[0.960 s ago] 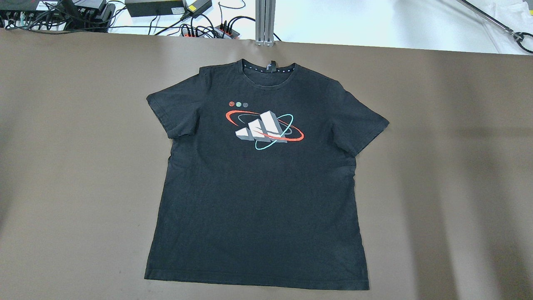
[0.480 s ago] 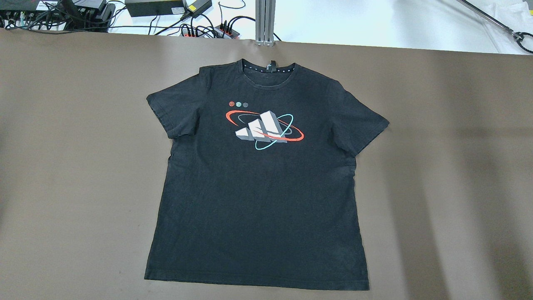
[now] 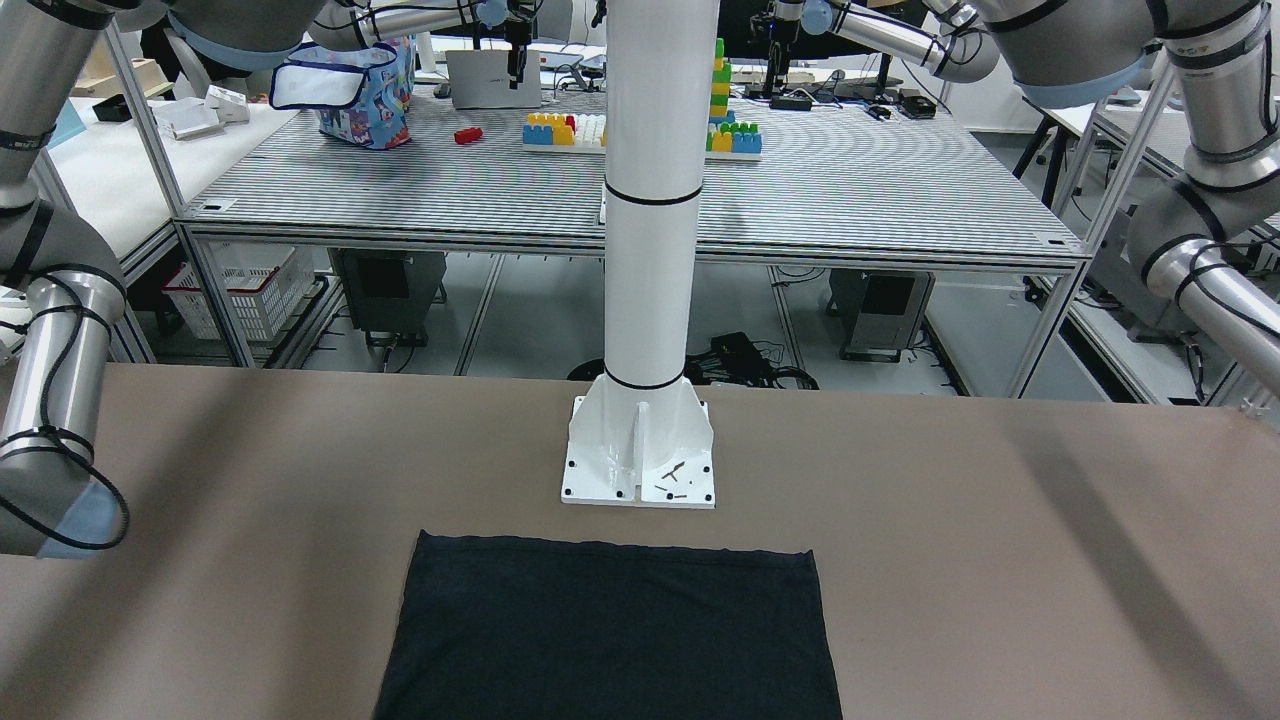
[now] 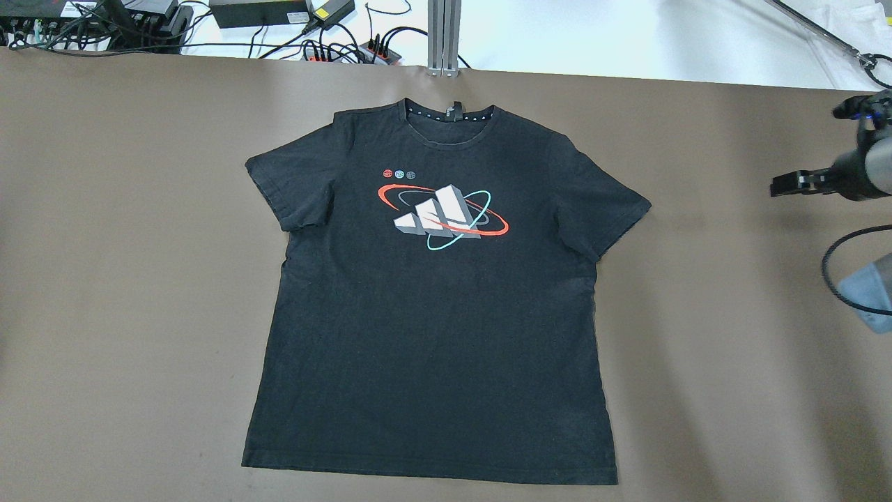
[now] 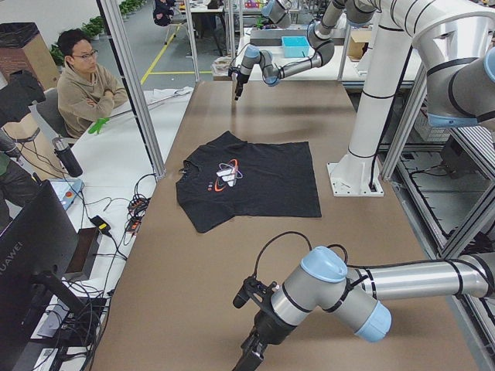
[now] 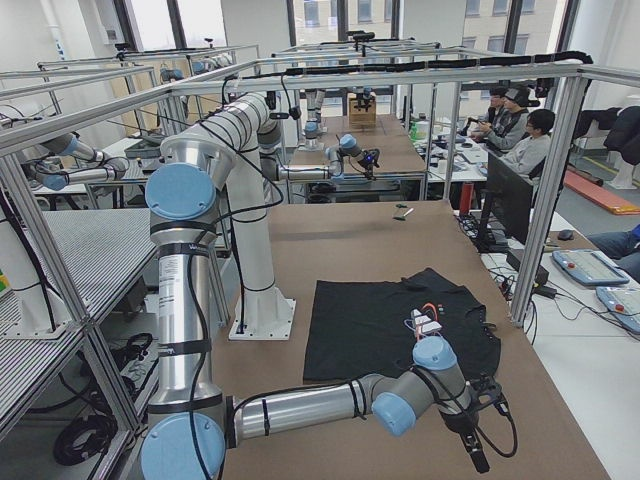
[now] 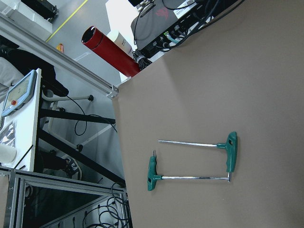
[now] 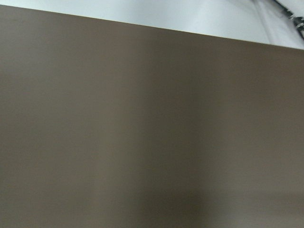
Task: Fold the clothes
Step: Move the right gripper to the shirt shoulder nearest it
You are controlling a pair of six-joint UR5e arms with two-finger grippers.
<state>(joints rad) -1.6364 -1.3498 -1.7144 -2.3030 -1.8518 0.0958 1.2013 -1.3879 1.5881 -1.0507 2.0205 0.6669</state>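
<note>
While the shirt (image 4: 432, 314) is lying flat, print up, mid-table (image 4: 104, 279), folding is not yet beginning, I judge. Its long axis is running from the hem by the robot to the collar, pointing away. The right gripper (image 4: 779, 185) and left gripper (image 5: 249, 362) are hanging well apart from it. I cannot tell how their jaws are standing. Next is calling for pinching a sleeve edge.

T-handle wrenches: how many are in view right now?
2. Both lie on the brown table in the left wrist view: the upper wrench, green handle at the right, and the lower wrench, handle at the left. Others may lie out of frame.
</note>
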